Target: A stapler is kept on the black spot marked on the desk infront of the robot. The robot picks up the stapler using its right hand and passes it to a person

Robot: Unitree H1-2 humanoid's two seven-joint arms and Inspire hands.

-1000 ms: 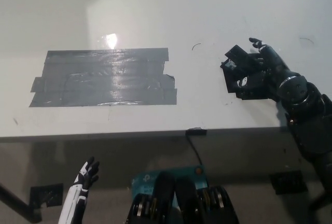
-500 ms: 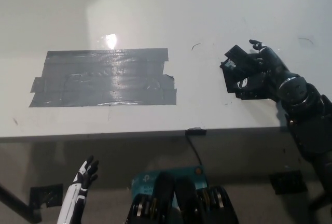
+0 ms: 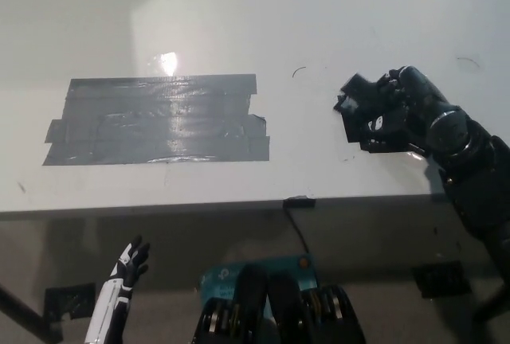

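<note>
Black tape patch point(image 3: 159, 119) on the counter point(image 3: 319, 25) lies bare. Right hand point(image 3: 390, 113) rests toward the counter's right side, well apart (finger state unclear). Left hand point(image 3: 127, 268) hangs below, fingers spread.

The right robot hand point(image 3: 381, 113) has rolled over, its fingers curling down toward the tabletop point(image 3: 319, 25). The left robot hand point(image 3: 130, 263) has barely moved.

- The tape patch point(image 3: 159, 119) lies on the desk point(image 3: 319, 25), toward its left side
- The right hand point(image 3: 382, 113) is over the desk, well to the right of the patch
- The left hand point(image 3: 127, 268) is below the desk's front edge, at the left
</note>
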